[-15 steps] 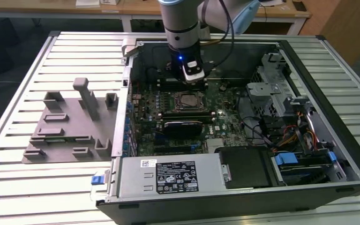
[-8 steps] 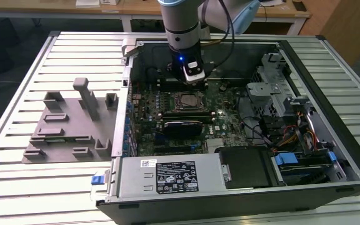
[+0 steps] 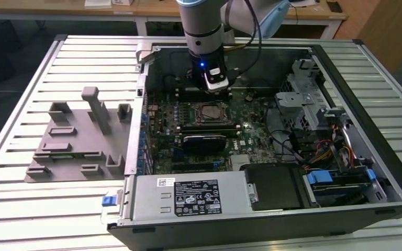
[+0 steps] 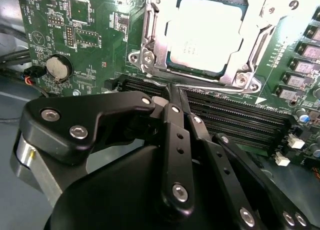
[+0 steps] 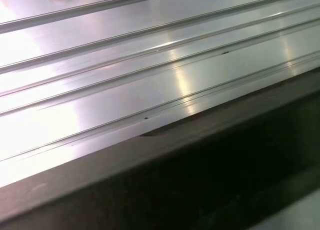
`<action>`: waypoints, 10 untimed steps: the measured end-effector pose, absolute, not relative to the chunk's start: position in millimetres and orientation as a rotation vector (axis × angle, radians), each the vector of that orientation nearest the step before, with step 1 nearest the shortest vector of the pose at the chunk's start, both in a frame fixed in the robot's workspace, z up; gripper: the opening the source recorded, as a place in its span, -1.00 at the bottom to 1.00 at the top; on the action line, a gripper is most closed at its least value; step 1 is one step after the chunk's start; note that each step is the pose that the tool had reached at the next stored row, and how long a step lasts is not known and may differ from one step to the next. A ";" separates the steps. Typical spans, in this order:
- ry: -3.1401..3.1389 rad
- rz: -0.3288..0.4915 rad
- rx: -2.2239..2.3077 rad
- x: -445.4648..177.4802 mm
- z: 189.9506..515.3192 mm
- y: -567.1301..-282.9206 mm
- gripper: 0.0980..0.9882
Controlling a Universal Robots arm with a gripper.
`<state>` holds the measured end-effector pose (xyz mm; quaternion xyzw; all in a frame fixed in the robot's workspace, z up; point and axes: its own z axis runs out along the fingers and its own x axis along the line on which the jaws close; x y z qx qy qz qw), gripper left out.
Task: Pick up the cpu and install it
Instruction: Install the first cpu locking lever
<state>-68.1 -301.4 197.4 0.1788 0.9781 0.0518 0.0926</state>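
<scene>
You were working in a lab or test workshop. An opened computer case (image 3: 368, 136) lay on a slatted aluminium table (image 3: 19, 204), a grey plastic fixture (image 3: 75, 141) just beside the case. Beyond the table stood wooden desks (image 3: 152, 10), and the robot arm (image 3: 201, 26) hung over the case.

bright glare whitens the cpu (image 4: 207, 35); the metal table (image 5: 125, 80) shines, shadowed below.

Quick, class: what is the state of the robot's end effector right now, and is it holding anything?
End effector: shut, holding nothing visible; the cpu sits in its socket on the motherboard.
</scene>
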 end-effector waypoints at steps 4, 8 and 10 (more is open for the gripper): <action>2.901 0.153 0.531 -68.2 197.1 -302.2 -0.98; 2.893 0.153 0.528 -68.1 195.8 -305.7 -0.98; 2.891 0.153 0.528 -68.2 195.0 -307.6 -0.98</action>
